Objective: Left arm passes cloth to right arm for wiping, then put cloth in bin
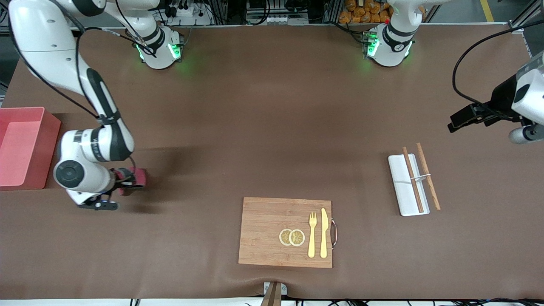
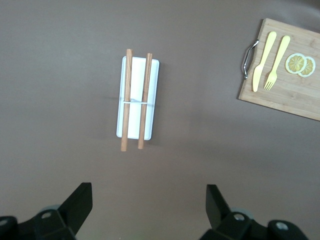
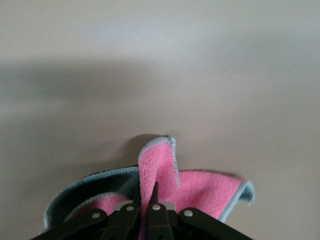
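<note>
The fingers [image 3: 150, 197] of the right gripper [image 3: 150, 207] are pinched together on the cloth [image 3: 200, 187], a fold of pink pile standing up between them while the rest spreads down onto the brown counter [image 1: 263, 127], so to my eye the wiping is under way or just ending. From across the room the cloth [image 1: 134, 177] shows only as a red bunch at that gripper [image 1: 123, 180], low on the counter at the right arm's end. What the coming move turns on is that the bin [image 1: 25, 146] sits just beside this arm's wrist, closer still to the counter's edge at the right arm's end and a touch farther from the front camera than the cloth. I'd judge it needs a lift over the bin's wall and a short sideways carry. The left gripper [image 2: 150, 207] waits with its fingers [image 2: 80, 205] wide apart and empty, up over the counter near the white tray [image 1: 406, 187] with its two wooden sticks [image 1: 420, 176], well apart from the cloth.
</note>
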`<state>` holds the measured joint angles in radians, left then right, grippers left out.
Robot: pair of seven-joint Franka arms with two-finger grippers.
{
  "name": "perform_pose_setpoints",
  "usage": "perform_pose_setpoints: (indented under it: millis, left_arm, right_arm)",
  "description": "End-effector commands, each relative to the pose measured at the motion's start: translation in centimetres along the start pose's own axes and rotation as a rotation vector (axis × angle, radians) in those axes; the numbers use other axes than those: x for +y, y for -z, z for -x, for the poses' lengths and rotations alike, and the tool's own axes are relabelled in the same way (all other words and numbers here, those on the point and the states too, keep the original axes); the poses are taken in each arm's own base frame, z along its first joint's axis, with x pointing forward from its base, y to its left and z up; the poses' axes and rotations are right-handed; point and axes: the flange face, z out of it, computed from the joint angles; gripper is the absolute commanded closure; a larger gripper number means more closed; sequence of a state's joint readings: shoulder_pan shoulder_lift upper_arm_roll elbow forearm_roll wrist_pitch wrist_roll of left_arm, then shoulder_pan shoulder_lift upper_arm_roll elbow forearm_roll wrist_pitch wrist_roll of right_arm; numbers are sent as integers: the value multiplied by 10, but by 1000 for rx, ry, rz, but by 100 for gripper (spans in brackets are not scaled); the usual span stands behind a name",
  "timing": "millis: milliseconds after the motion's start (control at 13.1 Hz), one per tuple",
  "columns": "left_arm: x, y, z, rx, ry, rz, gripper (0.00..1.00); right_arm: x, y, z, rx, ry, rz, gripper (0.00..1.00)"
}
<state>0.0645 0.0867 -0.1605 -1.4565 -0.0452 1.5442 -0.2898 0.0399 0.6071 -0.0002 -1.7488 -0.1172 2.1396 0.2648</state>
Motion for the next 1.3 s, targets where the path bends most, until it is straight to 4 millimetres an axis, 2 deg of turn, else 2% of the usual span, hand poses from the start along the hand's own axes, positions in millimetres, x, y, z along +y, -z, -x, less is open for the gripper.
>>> perform_pose_setpoints:
  millis: [0,230,383,536,613,766,842,995,1225]
  left_arm:
    - [-8,10,13,10,-46,-32,0]
    - [-18,9,8,8,-45,-32,0]
    - [-16,8,8,7,-50,-32,0]
    - [-17,8,8,8,-48,-32,0]
    - [-17,7,6,7,-48,-32,0]
    - [-18,4,5,5,-46,-32,0]
    - [-19,4,5,3,-45,-32,0]
    - [-21,4,4,1,-39,-31,0]
    - [-22,-1,2,-8,-24,-30,0]
  right_arm:
    - [-62,27,27,-52,-117,-64,100]
    - [-143,35,57,-75,-251,-97,100]
    - [-178,51,71,-106,-297,-174,100]
    - [-195,62,81,-113,-313,-200,100]
    - [-193,65,81,-109,-304,-200,100]
    - [-169,64,71,-86,-265,-156,100]
    - [-145,63,61,-63,-229,-105,100]
    - [-81,62,39,-45,-144,-41,100]
    - [3,76,23,-58,-15,-40,100]
